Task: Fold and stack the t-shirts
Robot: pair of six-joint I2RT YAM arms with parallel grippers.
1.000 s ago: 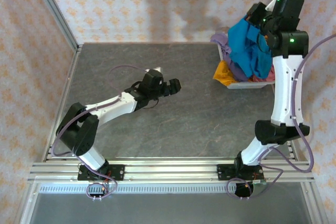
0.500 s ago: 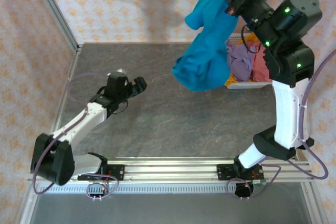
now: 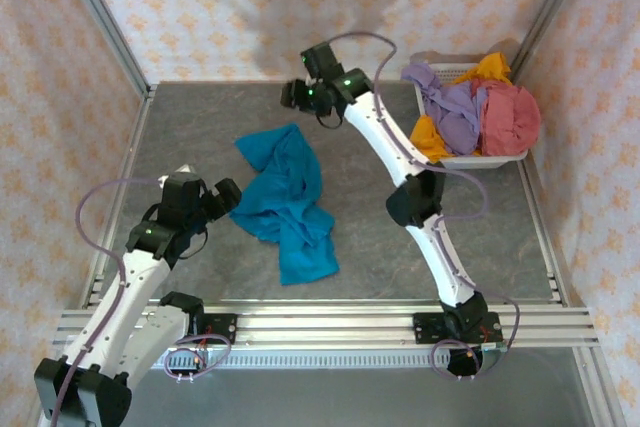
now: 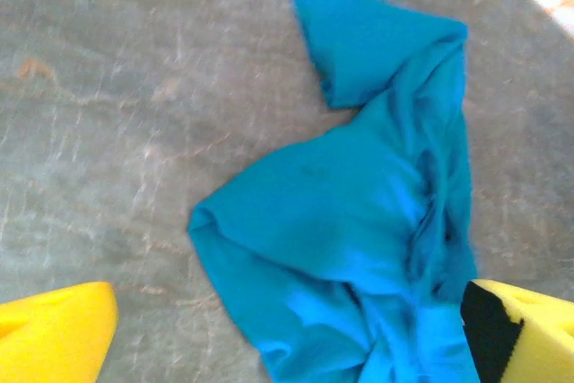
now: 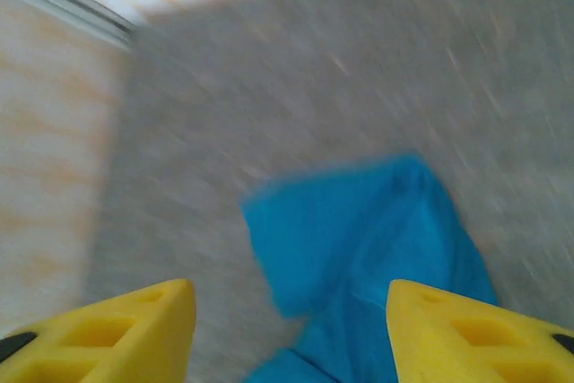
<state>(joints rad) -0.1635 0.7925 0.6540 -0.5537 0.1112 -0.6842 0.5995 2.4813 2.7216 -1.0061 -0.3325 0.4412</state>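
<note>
A teal-blue t-shirt [image 3: 286, 202] lies crumpled on the grey table [image 3: 200, 127], left of centre. My left gripper [image 3: 224, 196] is open right at the shirt's left edge. In the left wrist view its yellow fingertips [image 4: 56, 329] straddle the teal-blue t-shirt [image 4: 359, 221] from above, gripping nothing. My right gripper [image 3: 295, 95] hovers open over the far part of the table, beyond the shirt's top end. In the blurred right wrist view the teal-blue t-shirt [image 5: 359, 230] lies below, between the spread fingertips [image 5: 117, 329]. Lavender [image 3: 455, 112], dusty red [image 3: 510, 115] and orange-yellow [image 3: 428, 137] t-shirts sit heaped in a basket.
The white plastic basket [image 3: 480, 159] stands at the back right corner. Metal frame posts and patterned walls close the table on the left, back and right. The right arm's elbow [image 3: 415, 197] stands over the table right of the shirt.
The right arm swung the teal shirt out of the basket to the left and let it go; the shirt now lies on the table. The left arm drew back toward the near left.
</note>
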